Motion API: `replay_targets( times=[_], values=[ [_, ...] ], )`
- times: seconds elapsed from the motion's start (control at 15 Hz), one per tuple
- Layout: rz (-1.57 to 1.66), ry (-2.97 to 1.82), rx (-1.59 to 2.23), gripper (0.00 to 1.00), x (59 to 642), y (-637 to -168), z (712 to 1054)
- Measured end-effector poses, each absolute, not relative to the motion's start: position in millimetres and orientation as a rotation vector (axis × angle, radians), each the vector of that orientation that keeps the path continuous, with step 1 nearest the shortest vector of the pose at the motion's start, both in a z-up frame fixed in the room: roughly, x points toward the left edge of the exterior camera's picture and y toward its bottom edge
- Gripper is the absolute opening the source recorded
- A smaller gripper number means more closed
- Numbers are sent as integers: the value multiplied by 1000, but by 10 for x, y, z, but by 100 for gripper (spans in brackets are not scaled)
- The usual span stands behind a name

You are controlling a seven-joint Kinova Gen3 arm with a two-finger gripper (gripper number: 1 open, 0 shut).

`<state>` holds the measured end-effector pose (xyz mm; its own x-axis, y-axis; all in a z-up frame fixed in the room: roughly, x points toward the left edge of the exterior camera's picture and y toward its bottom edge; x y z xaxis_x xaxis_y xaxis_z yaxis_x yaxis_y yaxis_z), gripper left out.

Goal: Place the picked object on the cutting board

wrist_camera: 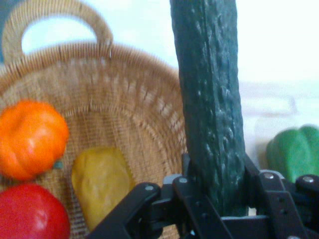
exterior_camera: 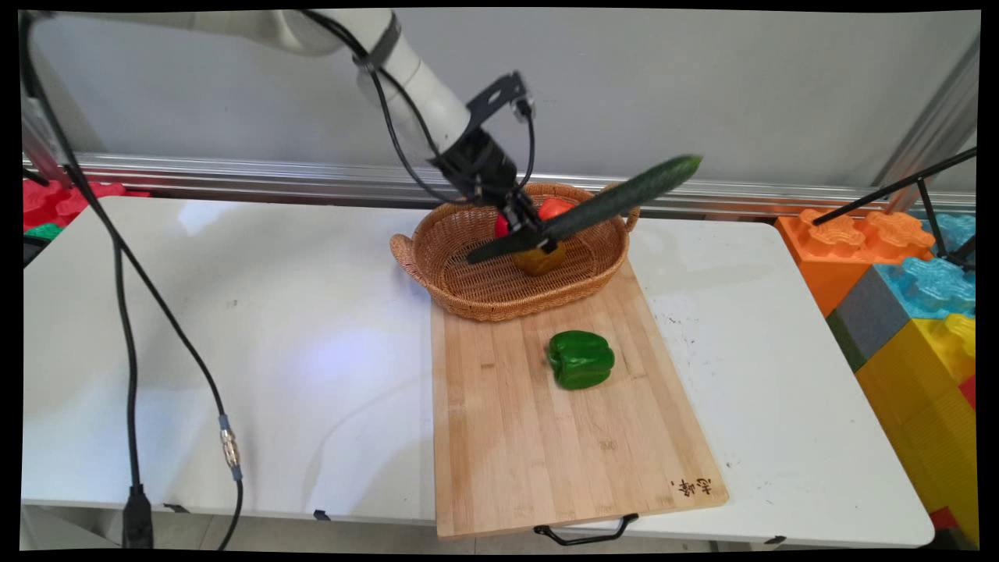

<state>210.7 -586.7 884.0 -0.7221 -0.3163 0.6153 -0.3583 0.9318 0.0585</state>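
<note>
1. Cucumber (exterior_camera: 616, 201): long, dark green, held tilted in the air above the wicker basket (exterior_camera: 468, 293), its far end rising past the basket's right rim.
2. My gripper (exterior_camera: 529, 232): clamped on the cucumber near its lower end.
3. Basket contents beneath me: a yellow pepper (wrist_camera: 99, 181), an orange pepper (wrist_camera: 31, 138) and a red pepper (wrist_camera: 30, 214).
4. Wooden cutting board (exterior_camera: 546, 437): the basket rests on its far end; a green pepper (exterior_camera: 580, 359) lies mid-board.

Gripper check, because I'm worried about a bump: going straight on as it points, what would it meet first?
Probably the wicker basket floor near the yellow pepper; the gripper holds the cucumber above it.
</note>
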Motion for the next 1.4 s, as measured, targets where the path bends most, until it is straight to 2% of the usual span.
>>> replay_targets(
  times=[0.27,0.67,1.07,1.4],
  values=[
    [119,-2406,433,0,1939,-5646,9163],
    [37,-2436,381,0,1649,-4869,9468],
    [-8,-2512,331,0,1528,-4229,9323],
    [5,-2560,342,0,1490,-4000,8954]
  ],
)
